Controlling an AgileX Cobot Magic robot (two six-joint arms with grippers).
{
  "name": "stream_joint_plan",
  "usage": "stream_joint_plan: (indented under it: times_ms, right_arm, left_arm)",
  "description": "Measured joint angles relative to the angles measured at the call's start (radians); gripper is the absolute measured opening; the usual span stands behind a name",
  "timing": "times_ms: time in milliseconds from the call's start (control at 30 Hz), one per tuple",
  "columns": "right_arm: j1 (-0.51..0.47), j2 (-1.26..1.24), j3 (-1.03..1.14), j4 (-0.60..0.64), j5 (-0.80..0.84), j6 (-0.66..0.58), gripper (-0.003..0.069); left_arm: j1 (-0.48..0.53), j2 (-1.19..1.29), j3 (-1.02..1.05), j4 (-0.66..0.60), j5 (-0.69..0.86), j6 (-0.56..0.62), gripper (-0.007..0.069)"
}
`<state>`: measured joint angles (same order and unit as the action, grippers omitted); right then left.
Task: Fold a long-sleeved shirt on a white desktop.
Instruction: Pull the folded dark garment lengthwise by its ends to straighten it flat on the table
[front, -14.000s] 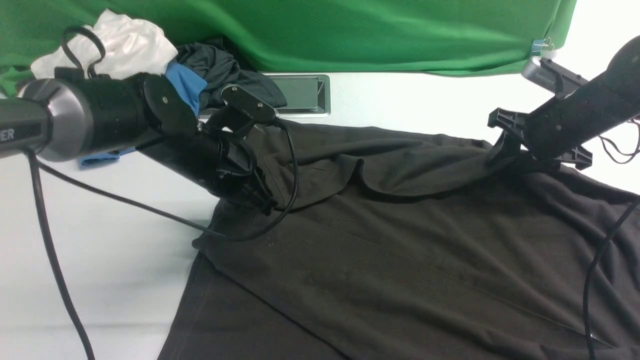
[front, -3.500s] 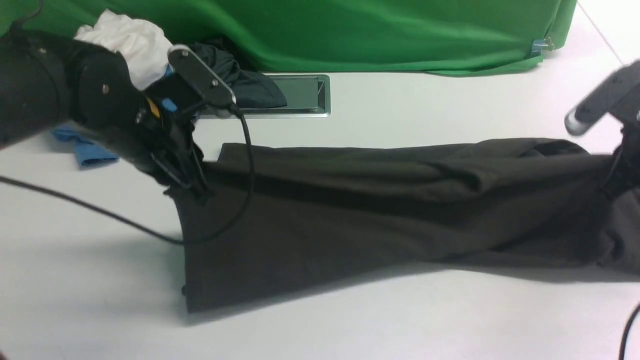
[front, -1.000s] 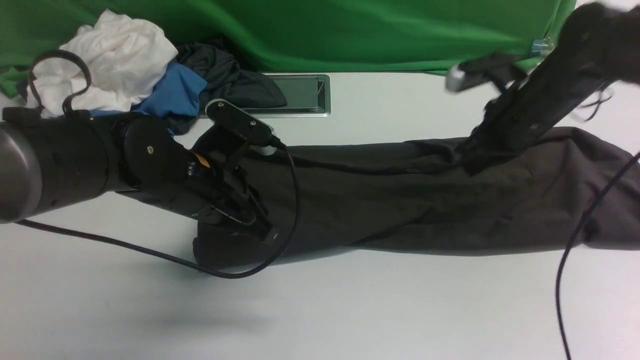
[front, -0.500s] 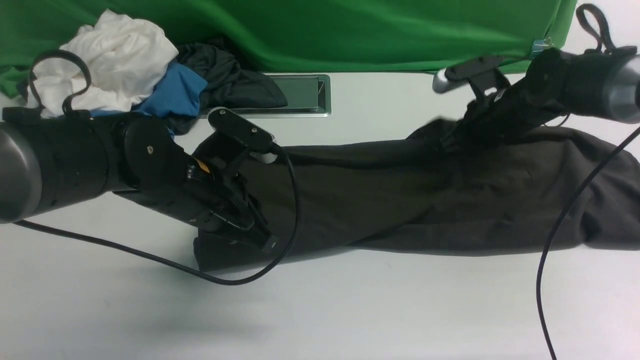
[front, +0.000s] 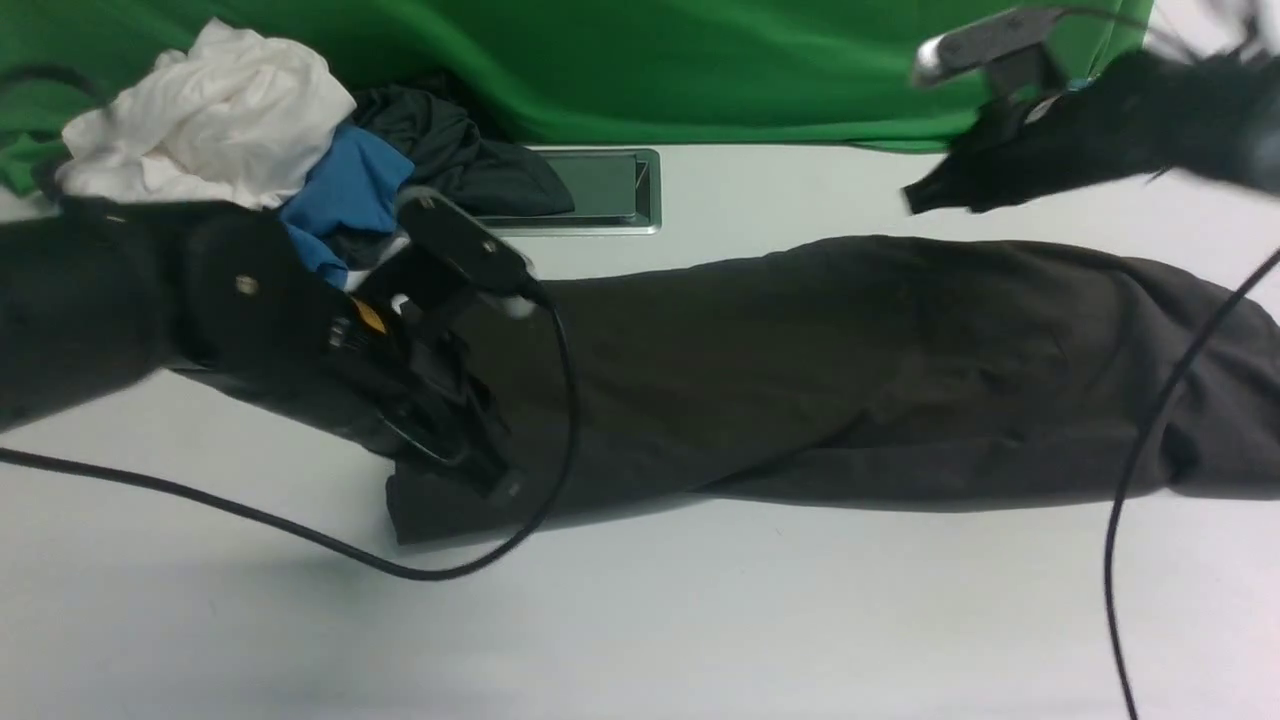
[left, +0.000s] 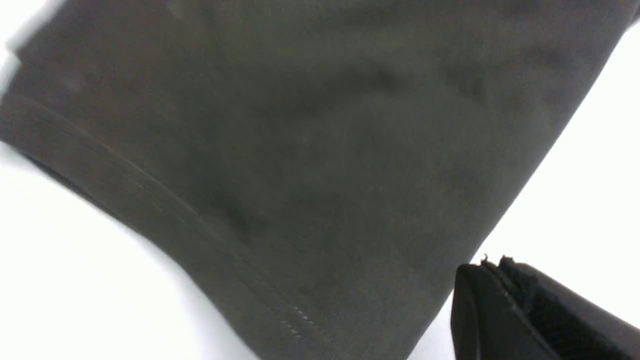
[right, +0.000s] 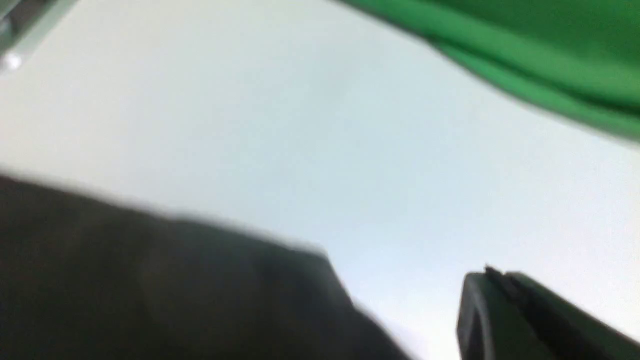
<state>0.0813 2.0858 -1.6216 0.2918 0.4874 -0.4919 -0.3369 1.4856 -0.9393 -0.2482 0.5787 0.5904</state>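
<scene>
The long-sleeved shirt (front: 850, 370) lies as a long band across the desk (front: 700, 620), from 9 to 3 o'clock. The left end effector (front: 498, 485), clenched and empty, hangs over its 9 o'clock end; the right end effector (front: 915, 197), also clenched, hovers at 1 o'clock, apart from it.

green cloth backdrop (front: 700, 70) hung creased across rear. small blue clip (front: 1073, 95) sat at its right end. white garment (front: 220, 110), blue garment (front: 350, 190), charcoal garment (front: 450, 150) lay heaped rear left. light was soft, even.
</scene>
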Motion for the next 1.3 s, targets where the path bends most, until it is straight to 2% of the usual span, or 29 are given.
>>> stream_joint_plan:
  times_ms: [100,200,233,367,567,767,967,1133,1300]
  right_arm:
    - [-0.037,-0.094,-0.002,-0.012,0.201,0.016,0.0038]
    - [-0.039,-0.153,0.017,-0.013,0.291,0.048,0.0038]
    - [-0.030,-0.200,0.054,-0.011,0.341,0.066,0.0038]
    - [-0.013,-0.257,0.193,-0.010,0.381,0.105,0.0038]
    - [-0.011,-0.263,0.370,-0.035,0.378,0.178,0.0041]
    - [-0.011,-0.263,0.492,-0.073,0.209,0.190,0.0041]
    - [-0.030,-0.241,0.530,-0.084,0.183,0.190,0.0041]
    - [-0.037,-0.204,0.525,-0.100,0.190,0.190,0.0041]
    - [-0.037,-0.196,0.517,-0.177,0.204,0.277,0.0041]
  left_arm:
    - [0.000,-0.065,0.000,-0.006,0.019,-0.061,0.0018]
    - [0.000,-0.072,0.000,-0.026,0.049,-0.090,0.0018]
    - [0.000,-0.058,0.000,-0.067,0.080,-0.091,0.0018]
    - [0.000,0.020,0.000,-0.112,0.080,-0.069,0.0018]
    - [0.033,0.184,0.000,-0.094,-0.020,-0.072,0.0018]
    - [0.099,0.277,-0.001,-0.039,-0.102,-0.098,0.0018]
    - [0.163,0.296,-0.002,-0.038,-0.168,-0.098,0.0018]
    - [0.175,0.301,-0.003,-0.036,-0.191,-0.095,0.0018]
    - [0.176,0.302,-0.003,0.016,-0.200,-0.099,0.0018]
